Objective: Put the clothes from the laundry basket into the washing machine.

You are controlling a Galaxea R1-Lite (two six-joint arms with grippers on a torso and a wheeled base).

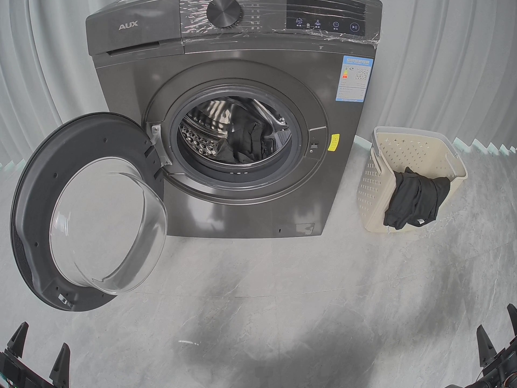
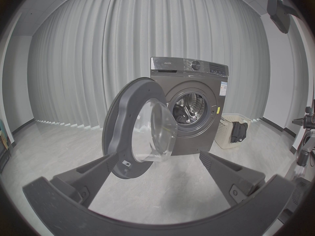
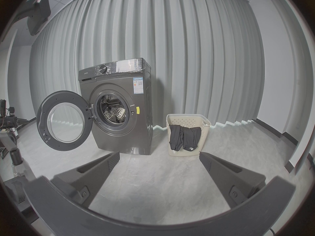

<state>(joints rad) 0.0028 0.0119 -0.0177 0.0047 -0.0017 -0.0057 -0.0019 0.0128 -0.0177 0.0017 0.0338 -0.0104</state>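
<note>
Soft, light dark garment (image 1: 417, 198) draped over the front rim of the laundry basket (image 1: 372, 189), right of frame, likely best pinched at its bunched fold; washing machine (image 1: 237, 60) at centre, door (image 1: 32, 206) open, rating label (image 1: 354, 78) at its upper right; left gripper (image 1: 43, 336) and right gripper (image 1: 495, 319) spread open at lower corners

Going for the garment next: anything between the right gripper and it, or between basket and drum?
Nothing visible. Only bare floor between right gripper and garment; the door stands open left of the drum.
</note>
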